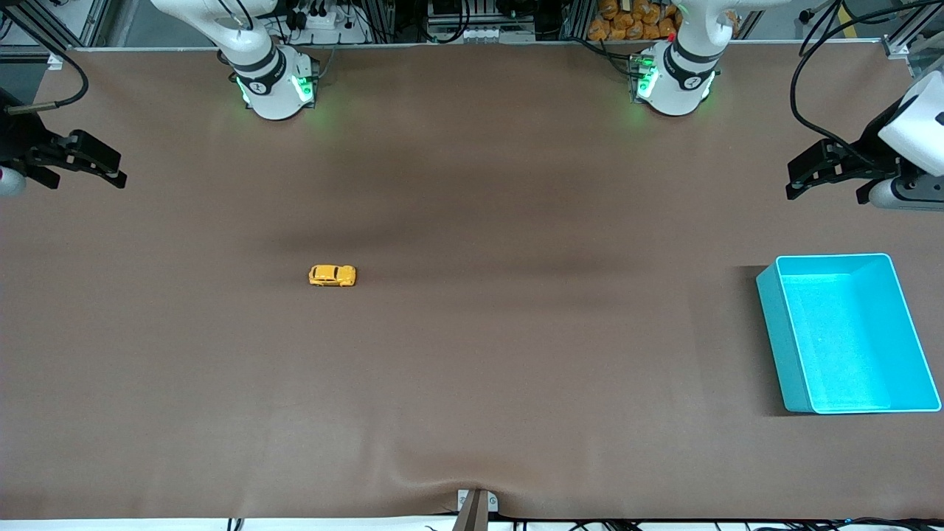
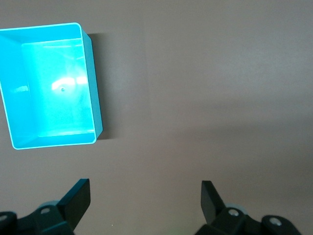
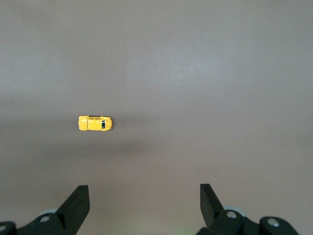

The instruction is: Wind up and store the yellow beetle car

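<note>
1. So, your table [image 1: 472, 383] was the biggest thing in sight, covered by a brown mat that rippled a little at the edge nearest the front camera.
2. You had a teal bin [image 1: 771, 324] on the mat at the left arm's end of the table, standing upright with its opening up and nothing inside it; your left wrist view showed its inner floor catching the light.
3. Your left gripper [image 1: 815, 173] hung in the air over the mat at the left arm's end, above bare table and not over the bin. Its fingers [image 2: 78, 198] stood spread wide with nothing between them, and the arm waited.
4. Your right gripper [image 1: 88, 166] hung over the mat at the right arm's end of the table, likewise waiting. Its fingers [image 3: 77, 201] were also spread wide apart and held nothing.
5. Your car [image 1: 332, 275] was the smallest item: a glossy yellow beetle with dark windows, resting on its wheels on the bare mat. It lay toward the right arm's end of the table, roughly midway between the arm bases and the front camera's edge, well apart from the bin and from both grippers. It lay lengthwise along the table, and in your right wrist view it sat on open mat ahead of the spread fingers, touching nothing else.
</note>
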### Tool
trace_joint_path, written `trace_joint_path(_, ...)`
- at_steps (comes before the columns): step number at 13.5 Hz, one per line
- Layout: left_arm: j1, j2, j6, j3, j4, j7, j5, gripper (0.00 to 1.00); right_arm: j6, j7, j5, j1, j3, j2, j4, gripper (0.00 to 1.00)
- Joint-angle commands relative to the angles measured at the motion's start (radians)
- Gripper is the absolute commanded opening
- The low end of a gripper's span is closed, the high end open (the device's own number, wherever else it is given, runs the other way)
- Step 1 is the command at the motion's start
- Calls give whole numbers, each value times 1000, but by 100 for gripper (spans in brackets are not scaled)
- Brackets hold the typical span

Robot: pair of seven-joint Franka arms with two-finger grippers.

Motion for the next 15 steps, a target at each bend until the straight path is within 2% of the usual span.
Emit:
trace_joint_path(1, 2, 0, -10, -4, 14, 6, 24, 100, -11, 19, -3, 5, -1, 8, 17, 100)
trace_joint_path(15, 2, -2, -10, -4, 11, -10, 24, 100, -13, 19, 2, 26, -1, 6, 20, 100)
